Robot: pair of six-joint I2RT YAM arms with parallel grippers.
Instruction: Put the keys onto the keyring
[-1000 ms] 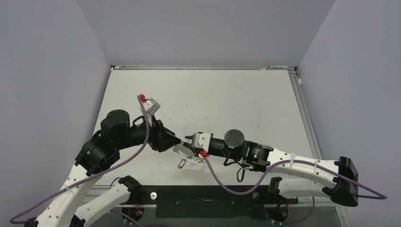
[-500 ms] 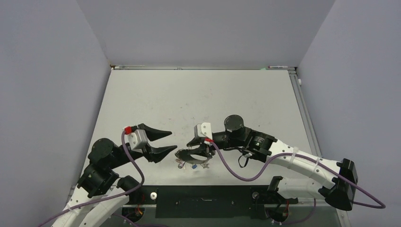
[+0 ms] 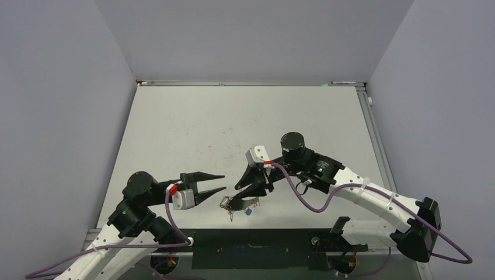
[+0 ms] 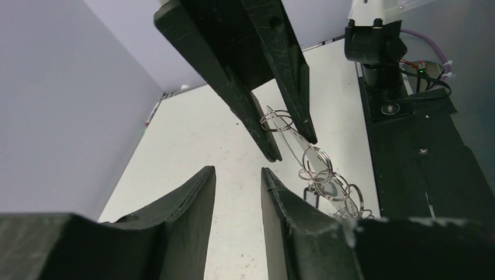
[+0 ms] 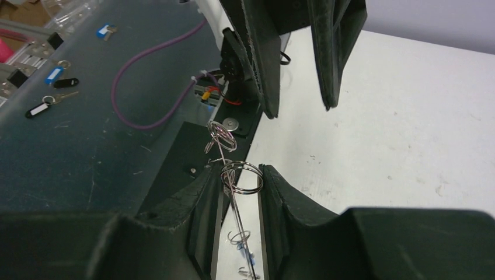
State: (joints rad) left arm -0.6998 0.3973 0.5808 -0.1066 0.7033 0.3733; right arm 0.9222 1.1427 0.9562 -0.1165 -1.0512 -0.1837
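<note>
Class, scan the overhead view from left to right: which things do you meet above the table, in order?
Left end effector → keyring → round black joint of the right arm.

Table (image 3: 245, 116) off-white, flecked with faint grey scuffs; walls (image 3: 52, 87) pale lavender-grey. The arms (image 3: 373, 201) have white links and black joints, and trail purple cables (image 3: 306, 204) with red collars (image 3: 173, 188) beside white camera housings (image 3: 255, 155). The left gripper (image 3: 225, 182) and right gripper (image 5: 241, 173) are matt black — scratched pale on the finger faces. The keyring (image 3: 238, 203) is shiny silver wire, with a blue tag (image 3: 249, 212). Base plate (image 3: 251, 248) black. Off the table, two blue key tags and two black ones (image 5: 65, 83) lie on a dark teal surface (image 5: 117, 163).
</note>
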